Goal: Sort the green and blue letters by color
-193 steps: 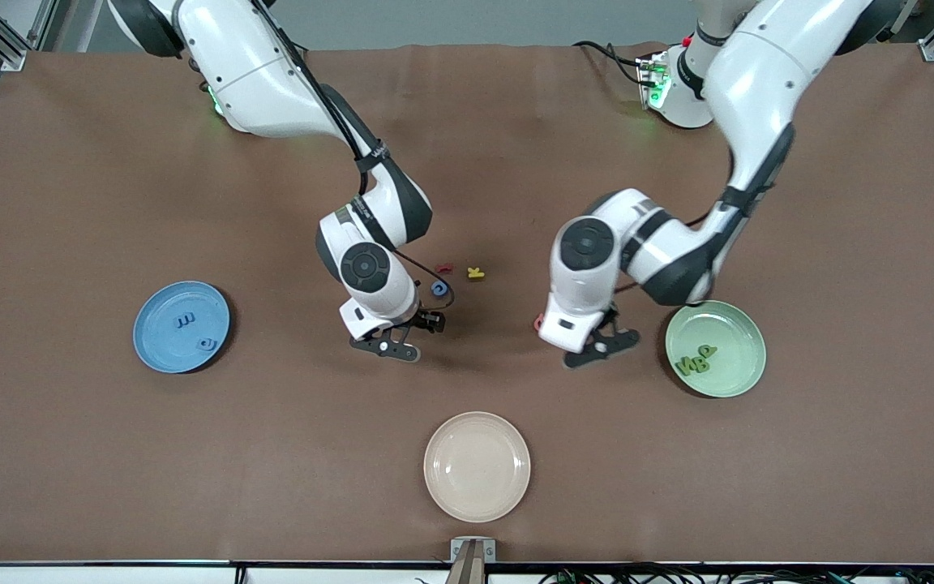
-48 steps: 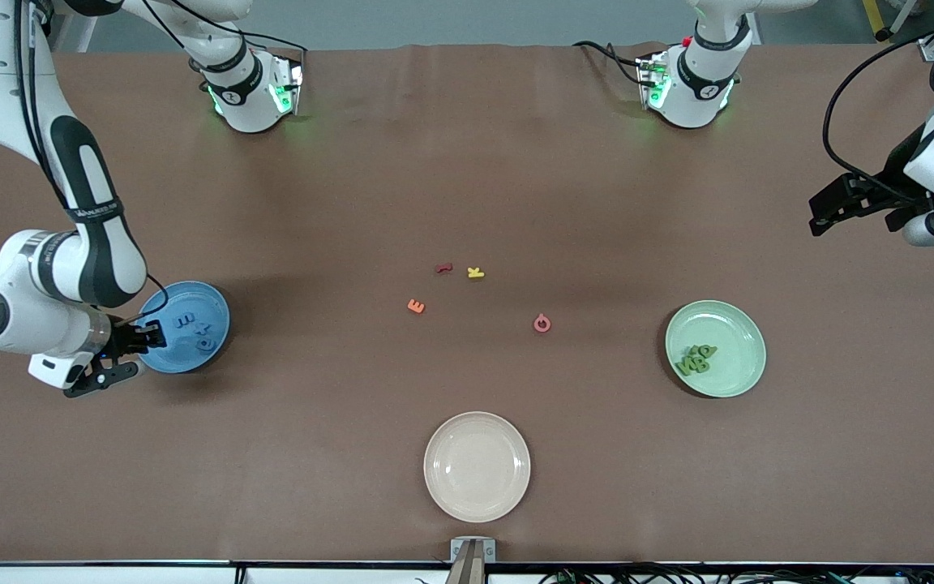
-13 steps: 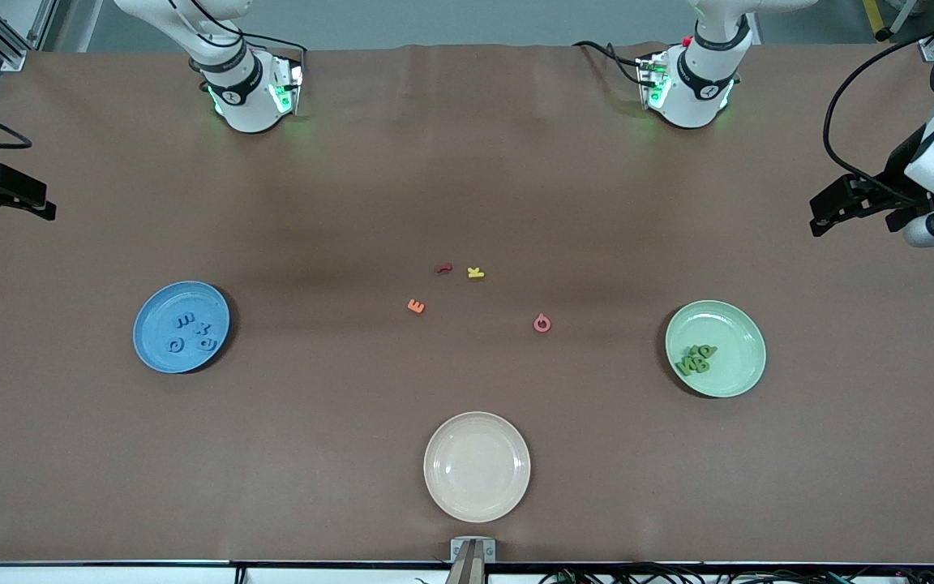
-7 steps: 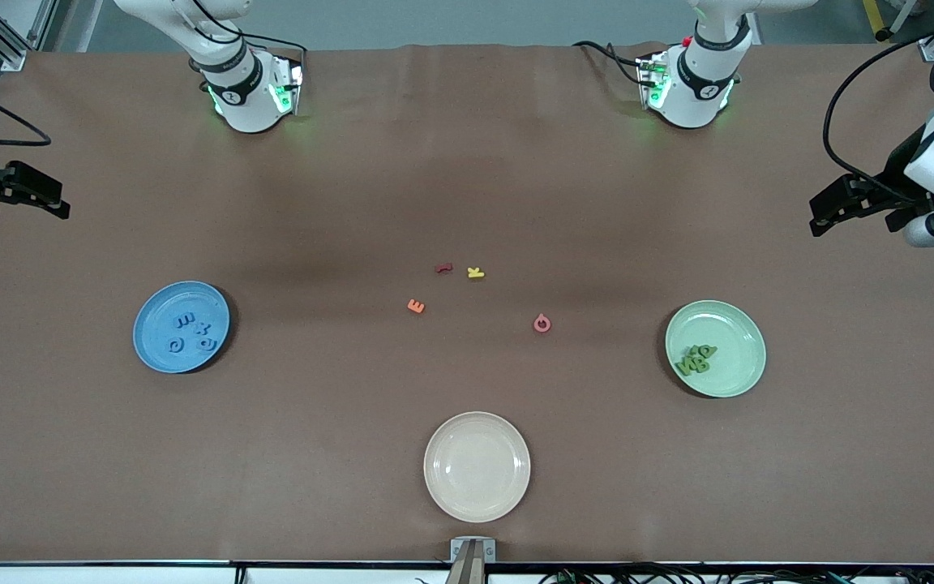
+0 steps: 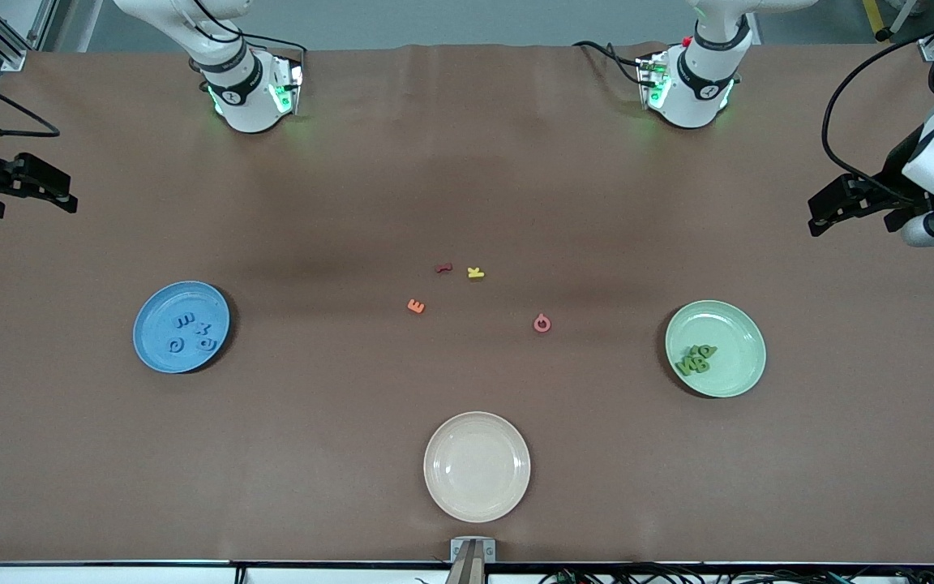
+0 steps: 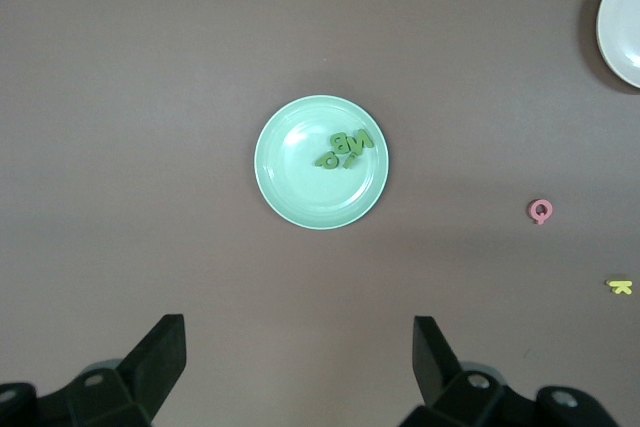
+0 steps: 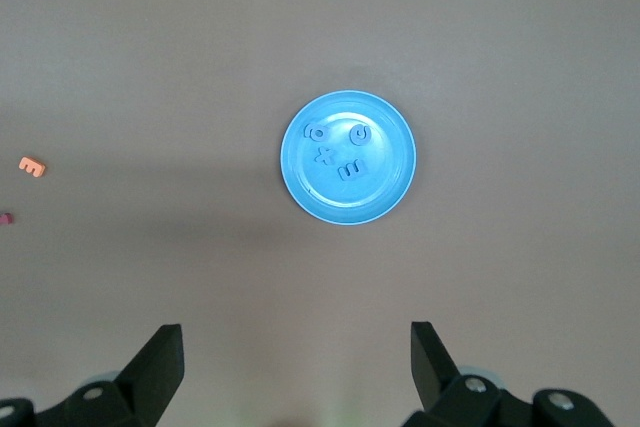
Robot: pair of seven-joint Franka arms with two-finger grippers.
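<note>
Both end effectors hang released and empty: the left end effector high over its tabletop end, the right end effector likewise, arms partly cut off. Blue letters lie in the blue plate, green letters (overlapping, hard to read) in the green plate.

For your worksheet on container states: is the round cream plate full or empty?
Empty. The round cream plate shows only bare glazed surface in the front view, with no letters on it.

cream plate, pink ring letter, table
</note>
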